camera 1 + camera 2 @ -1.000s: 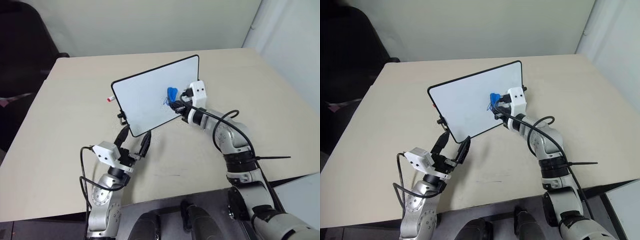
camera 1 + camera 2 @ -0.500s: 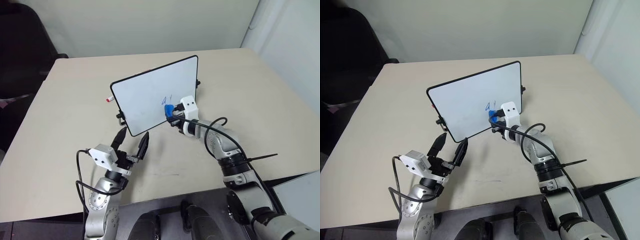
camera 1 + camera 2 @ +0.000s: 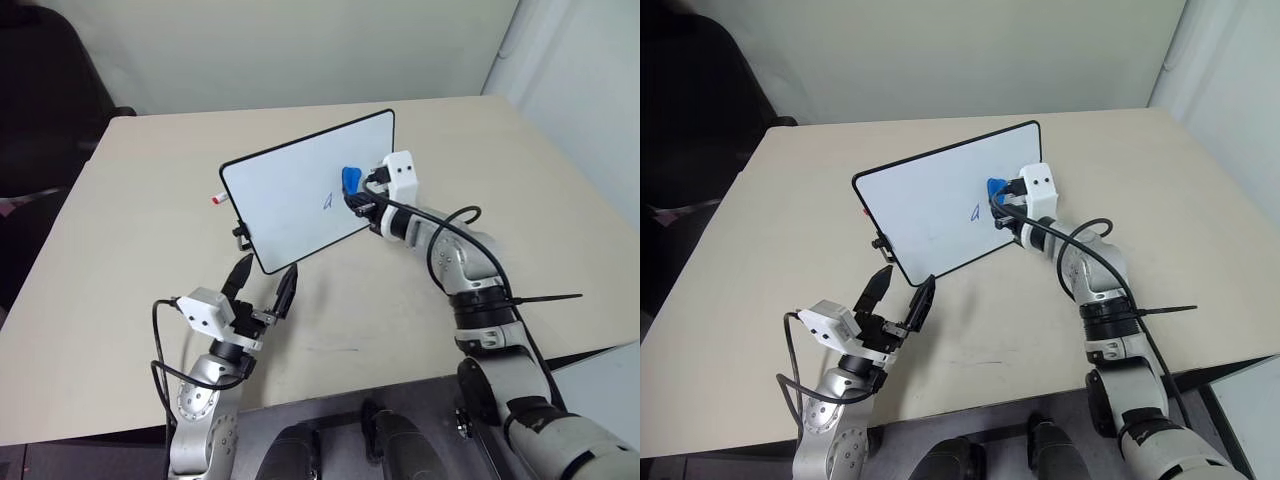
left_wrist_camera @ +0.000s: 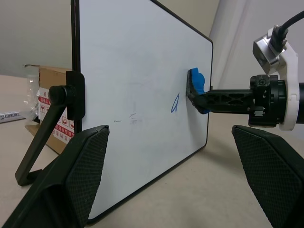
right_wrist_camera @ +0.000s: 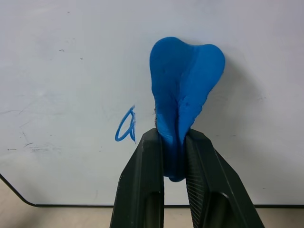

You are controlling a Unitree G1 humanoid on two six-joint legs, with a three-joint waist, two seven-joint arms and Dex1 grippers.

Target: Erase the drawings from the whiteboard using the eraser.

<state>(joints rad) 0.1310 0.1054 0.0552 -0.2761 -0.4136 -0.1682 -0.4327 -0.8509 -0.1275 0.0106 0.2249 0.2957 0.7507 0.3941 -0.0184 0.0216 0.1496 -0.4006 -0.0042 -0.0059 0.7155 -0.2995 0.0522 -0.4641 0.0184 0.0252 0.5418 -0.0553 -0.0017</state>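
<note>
With the eraser (image 5: 183, 95) pinched in the right end effector (image 5: 173, 142), even pressure should be swept across the remaining drawings (image 5: 126, 126).

A pale beige table (image 3: 130, 230) stands near plain light walls (image 3: 300, 50), beside a dark chair (image 3: 45, 90).

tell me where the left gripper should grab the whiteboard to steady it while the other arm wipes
Probably the whiteboard's near upright edge, just above its black clip foot, coming straight in from the robot's side. The board stands on edge with that thin framed edge facing the open left gripper, so the fingers could straddle it front and back. This also stays away from the right gripper, which presses the eraser against the face by the drawings.
</note>
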